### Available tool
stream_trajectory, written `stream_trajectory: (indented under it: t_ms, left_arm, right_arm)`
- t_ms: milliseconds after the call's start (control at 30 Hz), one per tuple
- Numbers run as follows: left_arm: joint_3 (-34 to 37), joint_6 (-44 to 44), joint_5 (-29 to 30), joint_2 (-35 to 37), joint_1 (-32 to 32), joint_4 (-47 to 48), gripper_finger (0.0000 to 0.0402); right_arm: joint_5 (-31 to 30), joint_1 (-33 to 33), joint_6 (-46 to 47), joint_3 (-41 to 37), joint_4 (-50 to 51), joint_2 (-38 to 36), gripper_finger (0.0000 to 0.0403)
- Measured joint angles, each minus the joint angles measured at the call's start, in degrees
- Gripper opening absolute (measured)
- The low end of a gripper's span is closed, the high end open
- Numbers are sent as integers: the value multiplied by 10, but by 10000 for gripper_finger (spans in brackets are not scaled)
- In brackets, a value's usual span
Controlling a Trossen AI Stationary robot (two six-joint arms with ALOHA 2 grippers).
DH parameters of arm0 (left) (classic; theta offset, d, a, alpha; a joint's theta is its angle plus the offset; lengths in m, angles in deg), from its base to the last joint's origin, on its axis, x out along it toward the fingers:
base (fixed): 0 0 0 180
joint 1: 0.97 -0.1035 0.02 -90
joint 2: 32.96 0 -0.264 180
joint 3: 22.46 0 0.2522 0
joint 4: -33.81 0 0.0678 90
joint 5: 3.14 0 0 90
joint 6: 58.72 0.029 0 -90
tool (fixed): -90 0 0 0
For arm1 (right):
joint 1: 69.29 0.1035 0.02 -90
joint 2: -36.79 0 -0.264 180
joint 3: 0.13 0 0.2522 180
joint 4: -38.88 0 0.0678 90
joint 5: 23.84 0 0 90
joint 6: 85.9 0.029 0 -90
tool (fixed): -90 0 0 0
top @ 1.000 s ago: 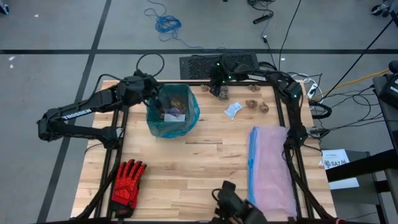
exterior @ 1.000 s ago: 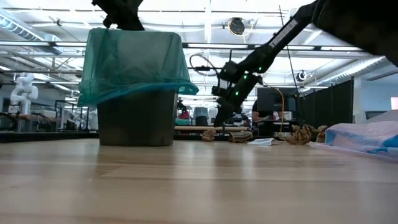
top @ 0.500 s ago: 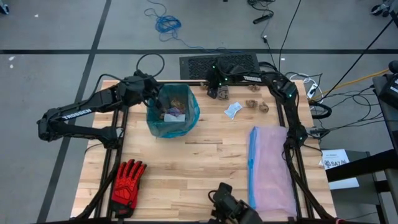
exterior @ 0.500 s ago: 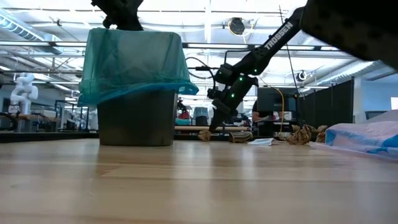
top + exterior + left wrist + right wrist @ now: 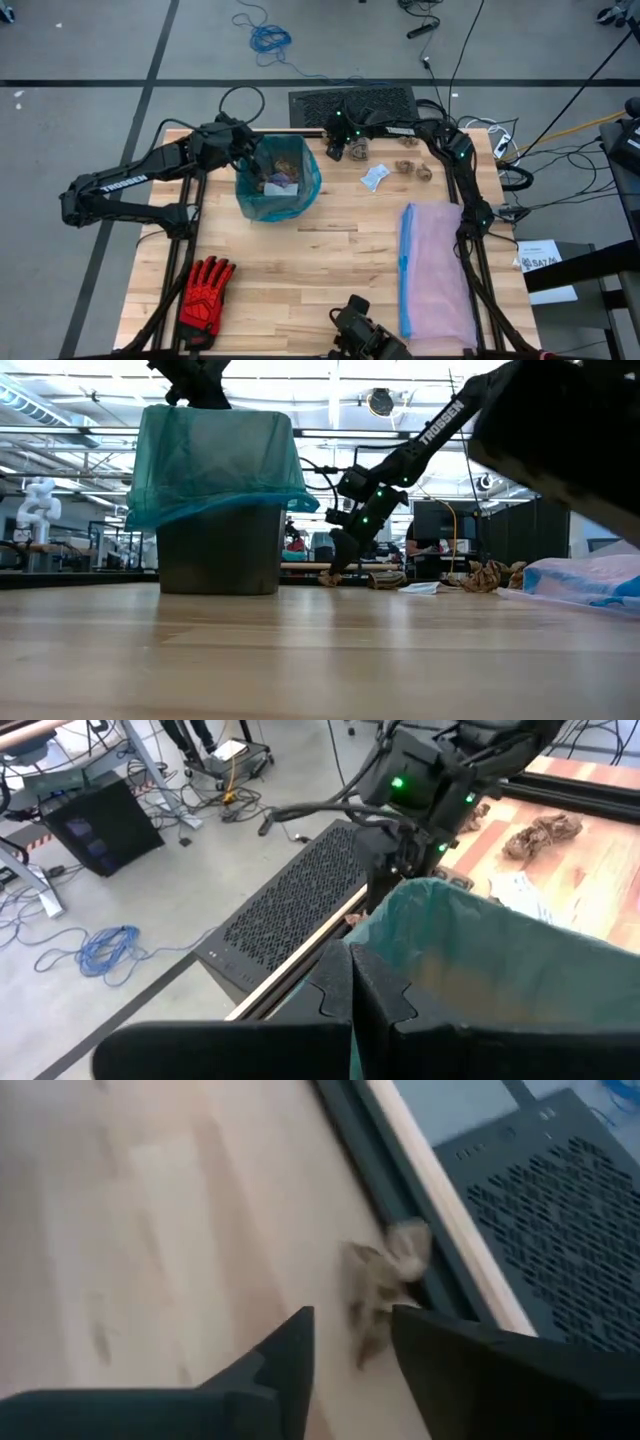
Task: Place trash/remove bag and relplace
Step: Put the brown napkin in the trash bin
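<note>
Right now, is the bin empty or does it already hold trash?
It holds trash: the high view shows brown and dark scraps inside the bag lining the bin.

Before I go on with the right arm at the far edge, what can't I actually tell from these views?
- Grip: right wrist view is blurred; the right gripper fingers straddle a paper lump, contact unclear.
- High view: the arm hides whether the right gripper touches that lump.
- Bin contents: low view shows only the teal bag outside; high view too small to count the trash.
- Left gripper: at the bag rim; whether it pinches plastic is hidden by its own fingers.
</note>
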Motion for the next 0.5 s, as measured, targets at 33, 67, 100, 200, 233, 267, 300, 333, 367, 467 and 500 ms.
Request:
stream_trajectory:
  t_ms: [33,67,100,200,233,267,300,333,367,467,500]
  left_arm:
    - [0,0,0,0,0,-3,0]
    - [0,0,0,0,0,-7,0]
    - [0,0,0,0,0,-9,0]
    - [0,10,0,0,0,-11,0]
    - [0,10,0,0,0,-15,0]
    - [0,12,0,0,0,-19,0]
    - [0,14,0,0,0,-21,0]
    - [0,14,0,0,0,-25,0]
    - [0,15,0,0,0,-27,0]
    - [0,26,0,0,0,-38,0]
    - [0,29,0,0,0,-48,0]
  right_arm:
    - [-2,-2,0,0,1,2,100]
    - [-3,-5,0,0,7,4,78]
    - [-4,-6,-1,0,14,5,49]
    - [-4,-8,-6,0,15,1,10]
    - [-3,-7,-9,0,16,-3,7]
    - [-1,-7,-13,0,22,-8,4]
    - [-2,-5,-16,0,34,-15,2]
    - [-2,-3,-17,0,47,-24,2]
    - [-2,-1,-17,0,57,-35,1]
    - [-23,14,-19,0,72,-80,1]
    - [-36,23,-22,0,71,-97,1]
